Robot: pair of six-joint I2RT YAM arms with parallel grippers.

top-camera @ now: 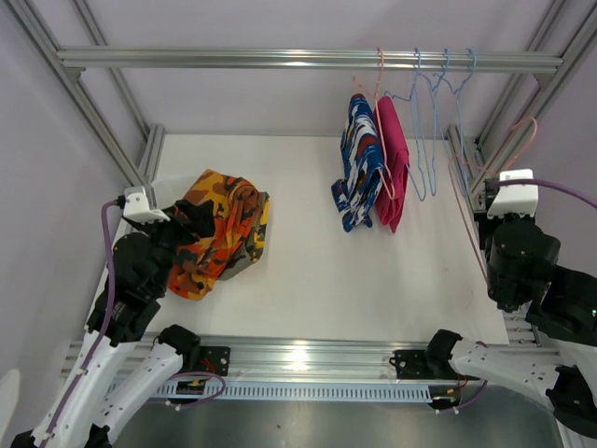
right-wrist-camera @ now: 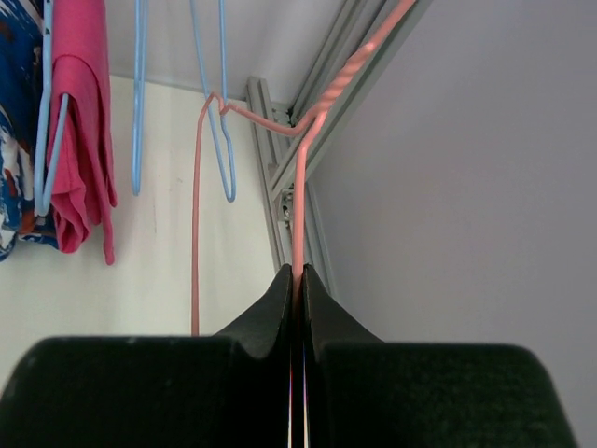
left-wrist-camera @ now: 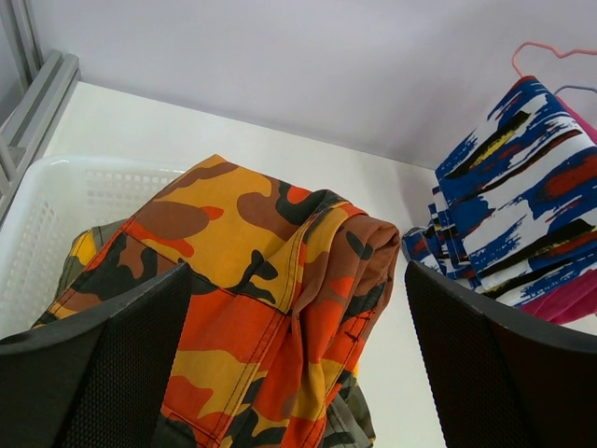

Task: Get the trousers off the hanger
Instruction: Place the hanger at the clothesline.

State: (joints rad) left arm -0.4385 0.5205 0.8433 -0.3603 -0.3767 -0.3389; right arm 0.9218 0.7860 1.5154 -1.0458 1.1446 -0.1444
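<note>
Orange camouflage trousers [top-camera: 224, 224] [left-wrist-camera: 252, 280] lie in a heap at the left, on top of an olive camouflage pair [left-wrist-camera: 79, 257]. My left gripper [top-camera: 191, 224] [left-wrist-camera: 298, 280] is open, its fingers on either side of the orange cloth. Blue-red-white patterned trousers [top-camera: 359, 168] [left-wrist-camera: 522, 187] and magenta pink trousers [top-camera: 392, 173] [right-wrist-camera: 79, 121] hang on hangers from the top rail [top-camera: 233, 58]. My right gripper [right-wrist-camera: 298, 275] is shut on the wire of an empty pink hanger [right-wrist-camera: 303, 168] [top-camera: 522, 135] at the right, off the rail.
A white mesh basket [left-wrist-camera: 56, 205] holds the heap of trousers. Three empty blue hangers [top-camera: 434, 121] [right-wrist-camera: 140, 93] hang on the rail right of the pink trousers. Aluminium frame posts [top-camera: 485, 154] stand close to the right gripper.
</note>
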